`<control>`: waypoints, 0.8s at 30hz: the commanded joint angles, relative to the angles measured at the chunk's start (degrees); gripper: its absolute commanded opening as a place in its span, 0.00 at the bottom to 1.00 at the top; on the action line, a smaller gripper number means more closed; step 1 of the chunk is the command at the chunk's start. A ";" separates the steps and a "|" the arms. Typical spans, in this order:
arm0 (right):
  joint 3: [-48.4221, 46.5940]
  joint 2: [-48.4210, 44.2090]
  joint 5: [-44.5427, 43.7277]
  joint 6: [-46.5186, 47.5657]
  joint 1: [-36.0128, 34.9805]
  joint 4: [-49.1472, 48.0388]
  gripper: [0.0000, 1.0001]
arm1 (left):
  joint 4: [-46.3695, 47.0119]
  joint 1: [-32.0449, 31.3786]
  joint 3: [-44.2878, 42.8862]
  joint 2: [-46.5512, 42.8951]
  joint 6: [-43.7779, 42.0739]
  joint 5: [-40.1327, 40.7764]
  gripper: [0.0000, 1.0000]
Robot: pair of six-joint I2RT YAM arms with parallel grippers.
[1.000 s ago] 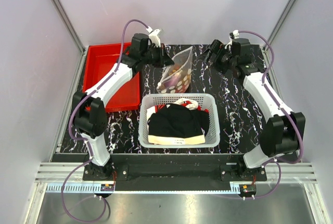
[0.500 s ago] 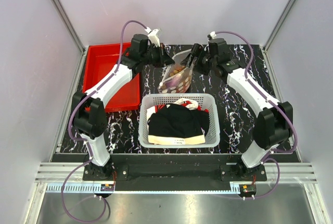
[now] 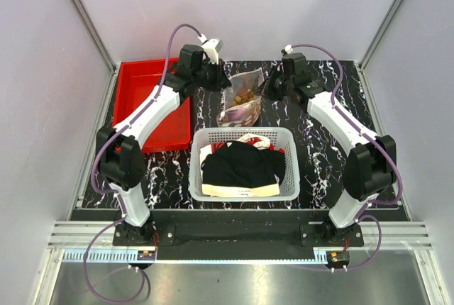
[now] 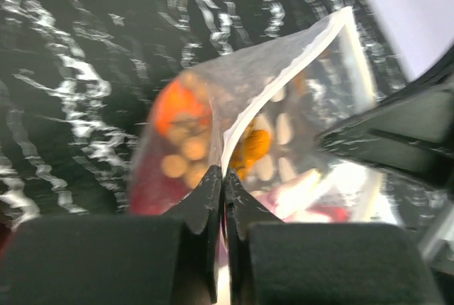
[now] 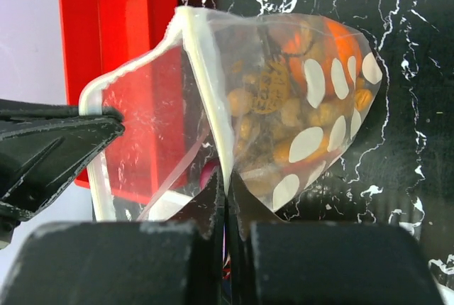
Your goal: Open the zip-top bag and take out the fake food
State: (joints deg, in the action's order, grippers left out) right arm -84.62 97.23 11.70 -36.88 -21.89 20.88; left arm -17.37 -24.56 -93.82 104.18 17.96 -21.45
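Right end effector (image 5: 225, 181) newly clamping bag (image 5: 284, 99)

Black marbled table (image 3: 312, 156), two containers down on it.
Red bin (image 3: 140, 82) sits at the far left corner; the white mesh basket (image 3: 196, 170) stands centre, nearer us, just beside the bin's near right corner.

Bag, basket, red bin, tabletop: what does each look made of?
Zip-top bag: thin clear plastic film, glossy. The contents show through, it creases, and a thicker whitish zip strip runs along the mouth.
Mesh basket: probably rigid white plastic, with moulded lattice walls.
Red bin: probably moulded plastic, smooth with a slight sheen.
Tabletop: black with white veins, marble-look. Whether it is stone or a print, I cannot tell.
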 commanded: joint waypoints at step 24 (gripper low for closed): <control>-3.18 -1.34 5.17 0.76 -0.70 -1.20 0.00 | -2.40 -8.40 -4.53 -1.97 -17.60 -0.08 0.09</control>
State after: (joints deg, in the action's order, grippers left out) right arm -85.93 97.51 14.81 -36.73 -21.98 20.97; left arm -19.92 -33.23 -96.09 99.22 1.61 -19.03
